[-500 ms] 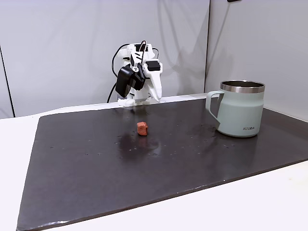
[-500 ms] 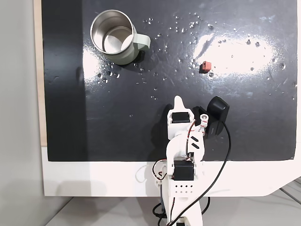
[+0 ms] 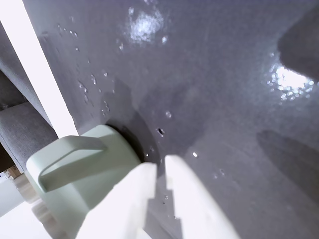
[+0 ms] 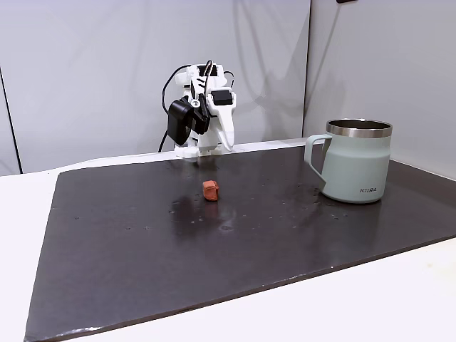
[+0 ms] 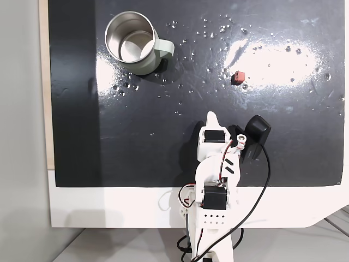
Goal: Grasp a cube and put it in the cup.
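Observation:
The cube (image 4: 210, 189) is a tiny reddish-orange block lying alone on the black mat, seen from above (image 5: 238, 77) to the right of centre. The cup (image 4: 356, 161) is a sage-green mug with a steel rim, upright at the mat's right in the side fixed view. From above the cup (image 5: 133, 43) sits at the upper left, handle pointing right. The wrist view has the cup (image 3: 84, 169) at lower left. My gripper (image 5: 211, 115) is folded back near the arm's base, shut on nothing, well short of the cube. My gripper (image 4: 229, 142) points down; my gripper (image 3: 160, 167) is fully shut.
The black mat (image 4: 142, 249) is glossy with small water droplets and lies on a white table (image 4: 399, 299). A black camera module (image 5: 256, 131) and its cable hang at the arm's right side. A grey wall (image 4: 85, 71) stands behind the arm.
The arm has swung slightly toward the cube's side, rightward in the view from above. Cube and cup have stayed put.

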`<state>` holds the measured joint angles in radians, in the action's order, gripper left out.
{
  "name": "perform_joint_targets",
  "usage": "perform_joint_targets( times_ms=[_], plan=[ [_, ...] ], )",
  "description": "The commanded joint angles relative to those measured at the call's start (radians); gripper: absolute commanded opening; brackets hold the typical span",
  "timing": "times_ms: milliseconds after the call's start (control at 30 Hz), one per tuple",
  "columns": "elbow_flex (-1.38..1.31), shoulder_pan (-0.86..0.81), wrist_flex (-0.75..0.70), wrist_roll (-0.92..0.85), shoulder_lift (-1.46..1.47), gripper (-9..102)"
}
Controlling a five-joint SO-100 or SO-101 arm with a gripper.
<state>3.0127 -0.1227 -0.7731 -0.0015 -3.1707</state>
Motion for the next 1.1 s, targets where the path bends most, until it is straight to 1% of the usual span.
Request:
perform_joint_targets(
  times_ms=[0,233,400,567,700,833,1067],
  plan=[
    [-0.008,-0.003,0.031,0.009,-0.006,0],
    [-0.011,0.011,0.029,-0.003,-0.006,0],
    [-0.107,0.026,-0.067,-0.015,-0.008,0],
    [-0.195,0.021,-0.098,-0.069,0.034,0],
    [-0.331,0.003,-0.129,-0.089,0.146,0],
    [-0.503,0.0,-0.173,-0.098,0.336,0],
    [-0.77,-0.054,-0.206,-0.115,0.62,0]
  ],
)
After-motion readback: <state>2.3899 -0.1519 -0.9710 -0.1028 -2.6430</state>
